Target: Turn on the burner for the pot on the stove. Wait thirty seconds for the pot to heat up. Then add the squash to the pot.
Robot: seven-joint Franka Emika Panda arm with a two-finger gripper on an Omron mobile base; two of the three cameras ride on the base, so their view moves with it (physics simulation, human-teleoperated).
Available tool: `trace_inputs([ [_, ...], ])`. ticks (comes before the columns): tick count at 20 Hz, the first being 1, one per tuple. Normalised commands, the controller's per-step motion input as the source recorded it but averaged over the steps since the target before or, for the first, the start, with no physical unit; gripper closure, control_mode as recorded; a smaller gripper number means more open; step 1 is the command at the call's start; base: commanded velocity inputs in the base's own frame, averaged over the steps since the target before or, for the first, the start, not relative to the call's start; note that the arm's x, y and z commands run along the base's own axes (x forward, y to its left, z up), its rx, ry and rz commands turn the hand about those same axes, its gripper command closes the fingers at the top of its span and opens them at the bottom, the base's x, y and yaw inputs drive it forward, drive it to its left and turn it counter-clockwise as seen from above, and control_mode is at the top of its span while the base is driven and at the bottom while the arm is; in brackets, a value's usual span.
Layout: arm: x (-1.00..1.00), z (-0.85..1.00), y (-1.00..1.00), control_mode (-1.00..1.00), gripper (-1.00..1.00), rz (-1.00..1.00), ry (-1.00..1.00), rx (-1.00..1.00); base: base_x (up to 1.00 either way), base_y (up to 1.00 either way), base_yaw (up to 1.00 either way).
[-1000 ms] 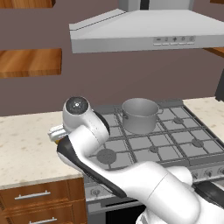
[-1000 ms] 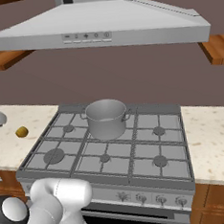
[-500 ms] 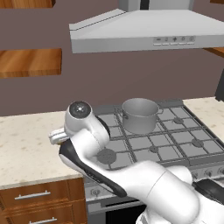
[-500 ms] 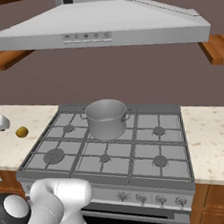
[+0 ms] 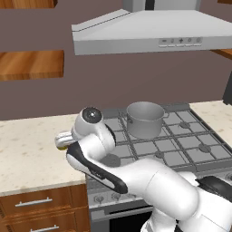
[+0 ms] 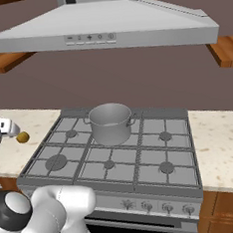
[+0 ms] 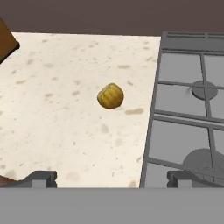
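Note:
The squash (image 7: pixel 110 96), small, ribbed and yellow-olive, lies on the pale speckled counter (image 7: pixel 52 113) just left of the stove (image 7: pixel 188 109). My gripper (image 7: pixel 111 178) hovers above it, open, its two dark fingertips (image 7: pixel 41 178) set wide apart with nothing between them. From the right base view the squash (image 6: pixel 23 137) sits beside my hand at the far left edge. The grey metal pot (image 5: pixel 145 118) stands upright on a rear burner of the stove (image 5: pixel 181 140), well to the right of the hand. I see no flame under the pot (image 6: pixel 110 123).
A row of knobs (image 6: pixel 156 205) runs along the stove's front. A grey range hood (image 6: pixel 101 32) hangs over the cooktop, with wooden shelves (image 5: pixel 29 65) on the wall to either side. Wooden drawers (image 5: pixel 36 204) sit under the counter.
My arm has shifted slightly, bringing the hand closer over the squash. The jaws stay open; pot and squash have not moved.

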Motion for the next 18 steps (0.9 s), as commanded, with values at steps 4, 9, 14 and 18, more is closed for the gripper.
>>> trace_inputs([
  [4,0.31,-0.06,0.0,-1.0,-1.0,0.0,0.02,0.03,0.0,0.0,0.0],
  [9,0.29,-0.02,0.0,-1.0,-1.0,0.0,0.0,0.02,0.0,0.0,0.0],
  [14,0.3,-0.19,0.0,-1.0,-1.0,0.0,0.0,0.01,0.0,0.0,0.0],
  [18,0.33,-0.27,0.04,-1.0,-1.0,0.0,0.0,0.0,0.0,0.0,0.0],
])
